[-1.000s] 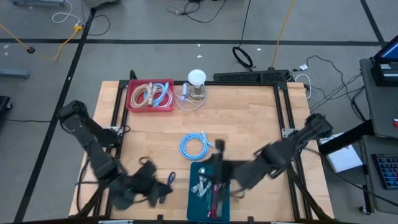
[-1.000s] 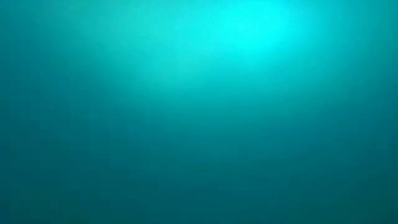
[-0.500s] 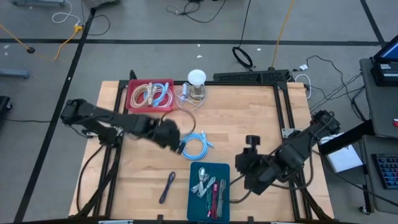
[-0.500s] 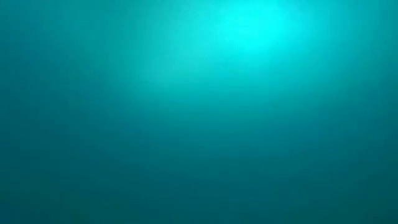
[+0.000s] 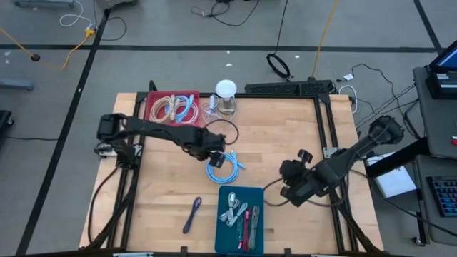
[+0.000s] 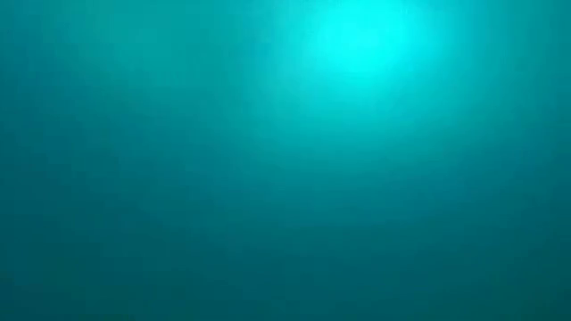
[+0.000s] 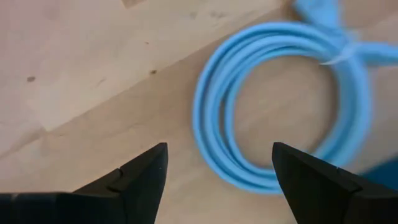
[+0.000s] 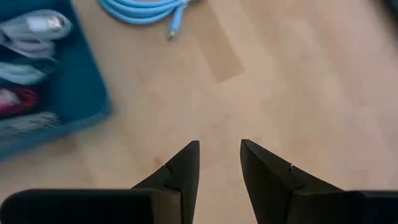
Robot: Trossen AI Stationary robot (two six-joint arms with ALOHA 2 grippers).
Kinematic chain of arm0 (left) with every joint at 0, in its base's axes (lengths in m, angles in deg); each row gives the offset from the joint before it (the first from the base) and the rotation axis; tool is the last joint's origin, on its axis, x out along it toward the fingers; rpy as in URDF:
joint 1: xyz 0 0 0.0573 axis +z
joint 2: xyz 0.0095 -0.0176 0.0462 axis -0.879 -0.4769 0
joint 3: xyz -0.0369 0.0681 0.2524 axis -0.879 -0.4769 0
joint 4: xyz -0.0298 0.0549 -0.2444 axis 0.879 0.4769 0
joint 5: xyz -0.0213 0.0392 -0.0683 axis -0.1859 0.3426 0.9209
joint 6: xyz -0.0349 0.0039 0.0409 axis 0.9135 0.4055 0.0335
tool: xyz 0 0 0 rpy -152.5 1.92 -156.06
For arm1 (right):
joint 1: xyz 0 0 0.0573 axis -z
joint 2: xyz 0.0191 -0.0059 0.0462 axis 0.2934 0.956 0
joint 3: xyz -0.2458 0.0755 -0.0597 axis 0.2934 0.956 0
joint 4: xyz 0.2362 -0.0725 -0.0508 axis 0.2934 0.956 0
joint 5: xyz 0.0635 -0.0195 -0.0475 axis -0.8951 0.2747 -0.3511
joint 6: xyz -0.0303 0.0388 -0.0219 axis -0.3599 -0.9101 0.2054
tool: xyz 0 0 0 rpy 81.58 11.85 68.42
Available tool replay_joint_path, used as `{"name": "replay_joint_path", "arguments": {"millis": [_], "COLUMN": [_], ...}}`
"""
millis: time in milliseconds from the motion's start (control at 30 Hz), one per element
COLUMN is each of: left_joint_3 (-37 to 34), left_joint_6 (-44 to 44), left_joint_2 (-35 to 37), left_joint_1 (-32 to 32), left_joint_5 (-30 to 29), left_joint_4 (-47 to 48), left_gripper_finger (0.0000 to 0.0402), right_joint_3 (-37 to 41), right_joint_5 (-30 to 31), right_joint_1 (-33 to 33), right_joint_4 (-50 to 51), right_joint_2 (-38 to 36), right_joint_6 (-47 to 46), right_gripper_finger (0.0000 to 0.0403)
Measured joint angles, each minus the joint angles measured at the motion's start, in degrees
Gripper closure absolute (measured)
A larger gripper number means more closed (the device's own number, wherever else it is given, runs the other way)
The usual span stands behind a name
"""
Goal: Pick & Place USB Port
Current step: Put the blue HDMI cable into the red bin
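You had the left gripper (image 7: 217,171) spread wide just above the coiled blue USB cable (image 5: 223,168), pre-grasp; next you needed to descend and clamp one strand, right gripper (image 8: 219,163) empty, part-open, clear.

Low view: plain teal haze, nothing of table or arms readable. Left wrist view: blue cable coil (image 7: 283,102) blurred, cut off at 3 o'clock edge. Right wrist view: blue tray (image 8: 59,87) cut off at 9 o'clock edge, contents smeared. High view: tray (image 5: 223,230) contents too small to identify; purple item (image 5: 191,213) at its 9 o'clock unidentifiable.
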Motion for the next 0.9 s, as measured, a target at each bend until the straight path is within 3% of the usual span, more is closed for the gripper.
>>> {"name": "replay_joint_path", "arguments": {"millis": [233,533,633,767,900], "left_joint_3": [0.00,0.28,0.19,0.03,-0.01], "left_joint_6": [-1.96,-2.28,-1.67,-5.27,-4.57], "left_joint_2": [-7.16,-12.61,-12.87,-12.43,-10.29], "left_joint_1": [0.64,2.21,2.35,2.54,2.95], "left_joint_5": [-0.29,1.05,0.89,1.78,3.66], "left_joint_4": [-2.68,-5.02,-4.59,-5.36,-8.56], "left_gripper_finger": [0.0112,0.0123,0.0195,0.0358,0.0376], "right_joint_3": [10.53,14.13,14.18,14.18,14.18], "right_joint_5": [-1.82,-1.70,-1.86,-1.81,-1.67], "right_joint_1": [0.07,1.79,2.20,2.57,3.22], "right_joint_4": [-18.87,-33.55,-36.32,-39.24,-40.78], "right_joint_2": [-11.83,-18.79,-18.94,-18.93,-18.94], "right_joint_6": [-2.39,1.83,4.09,6.11,7.95], "right_gripper_finger": [0.0291,0.0291,0.0291,0.0291,0.0291]}}
